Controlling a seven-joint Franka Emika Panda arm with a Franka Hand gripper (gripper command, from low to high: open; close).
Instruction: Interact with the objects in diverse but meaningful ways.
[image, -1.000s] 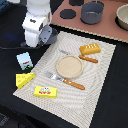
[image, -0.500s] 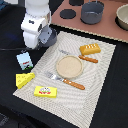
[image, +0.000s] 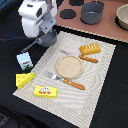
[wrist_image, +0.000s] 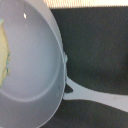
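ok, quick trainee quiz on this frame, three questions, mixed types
1. True or false: the bread loaf lies on the placemat.
2. Which is nearest the cheese wedge? A milk carton; B pan; C grey pot.
3. Fill in: the fork lies beside the round ___.

Key: 1 true. 2 A. 3 plate.

Pan (image: 48, 38): largely hidden beneath the arm. Hand: fingers unseen in both views. Pan handle (wrist_image: 95, 95): blurred.
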